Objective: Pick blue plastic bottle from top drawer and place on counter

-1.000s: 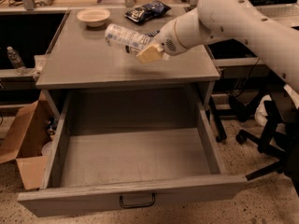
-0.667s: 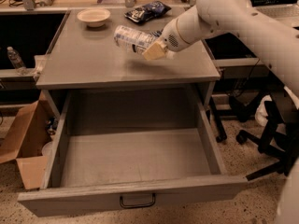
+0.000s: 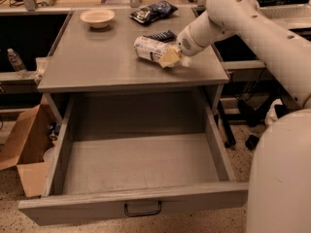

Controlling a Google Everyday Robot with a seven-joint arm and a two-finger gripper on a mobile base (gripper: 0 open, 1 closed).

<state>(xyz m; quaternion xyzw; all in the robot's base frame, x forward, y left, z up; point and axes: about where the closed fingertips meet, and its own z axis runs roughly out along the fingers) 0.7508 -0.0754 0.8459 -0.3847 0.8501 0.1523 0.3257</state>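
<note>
Blue plastic bottle [image 3: 148,48], tipped on its side, is being released by the tool [image 3: 170,58] over the right of the surface [image 3: 97,62], above the open top drawer [image 3: 97,205].

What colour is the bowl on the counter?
Cream, camera view. The gripper is releasing the bottle near the counter's right edge; bowl.

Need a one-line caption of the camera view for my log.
Claw releases the bottle on its side over the counter, behind the open drawer.

Over the grey counter [image 3: 97,62], the cream tool [image 3: 169,58] releases the white-and-pale-blue labelled bottle [image 3: 147,48].
</note>
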